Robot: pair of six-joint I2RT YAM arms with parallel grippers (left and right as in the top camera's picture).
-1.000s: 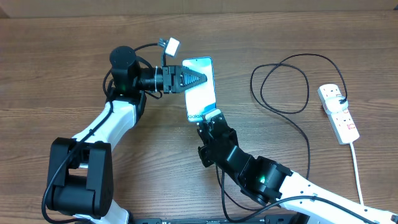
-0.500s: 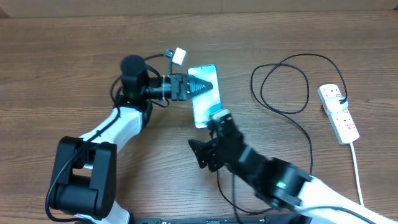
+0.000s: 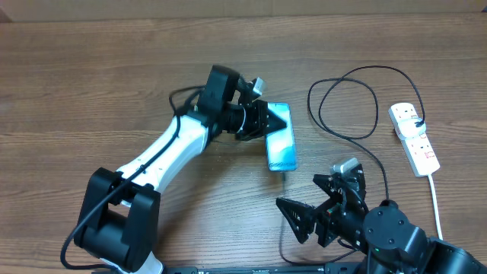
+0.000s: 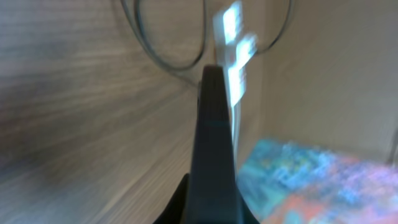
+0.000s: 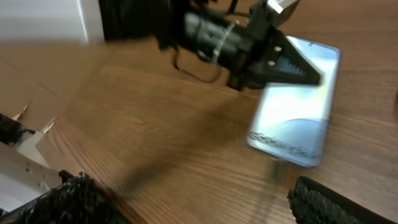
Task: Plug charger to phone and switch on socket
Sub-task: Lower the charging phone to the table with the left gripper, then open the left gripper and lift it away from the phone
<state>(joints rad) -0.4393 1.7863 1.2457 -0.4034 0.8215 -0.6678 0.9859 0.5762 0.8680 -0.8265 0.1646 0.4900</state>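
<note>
grained wooden table (image 3: 91, 68) lies beneath held-up slim glossy phone (image 3: 281, 147), looping thin charger (image 3: 309, 100).

I read the left arm reaching toward centre, left tool (image 3: 268, 120) fingers pressed together; right tool (image 3: 308, 204) fingers spread wide.

Phone (image 3: 281, 146) above mid-table, power strip (image 3: 413, 137) far right.
Your left tool (image 3: 266, 122) holds the phone up by its far end; the cable (image 3: 342, 103) loops on the table (image 3: 91, 76) between phone and strip, your right tool (image 3: 313, 202) nearer you.
</note>
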